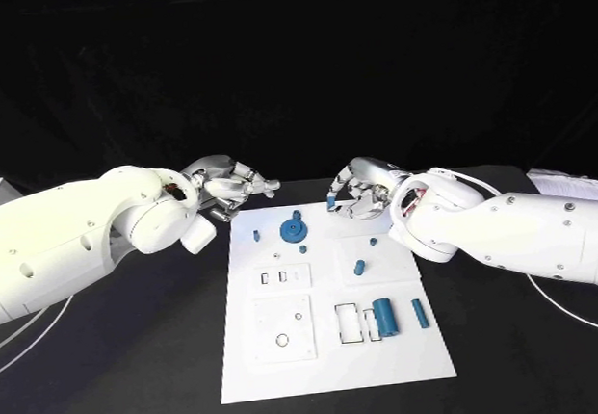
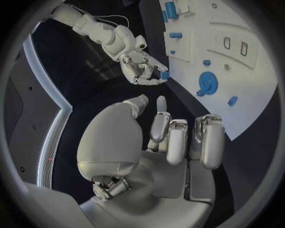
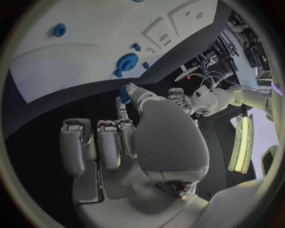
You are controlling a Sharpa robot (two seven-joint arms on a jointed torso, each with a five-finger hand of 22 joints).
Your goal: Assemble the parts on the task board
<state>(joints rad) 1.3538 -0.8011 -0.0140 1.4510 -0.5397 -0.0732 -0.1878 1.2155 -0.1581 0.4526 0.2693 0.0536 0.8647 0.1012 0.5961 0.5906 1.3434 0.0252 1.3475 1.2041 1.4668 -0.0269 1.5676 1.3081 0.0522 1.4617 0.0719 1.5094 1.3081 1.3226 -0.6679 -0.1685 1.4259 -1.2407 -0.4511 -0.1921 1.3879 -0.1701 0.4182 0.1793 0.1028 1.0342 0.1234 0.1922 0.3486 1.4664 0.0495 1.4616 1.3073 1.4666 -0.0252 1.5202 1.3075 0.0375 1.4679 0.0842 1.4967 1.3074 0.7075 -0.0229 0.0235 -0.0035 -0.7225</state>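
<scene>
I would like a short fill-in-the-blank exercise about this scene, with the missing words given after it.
1. The right hand pinches a small ____ part at its fingertips.
2. The left hand holds ____.
3. The blue wheel lies on the white ____, near its far edge.
4. Both hands hover beyond the board's ____ edge.

Missing words: blue; nothing; board; far
</scene>
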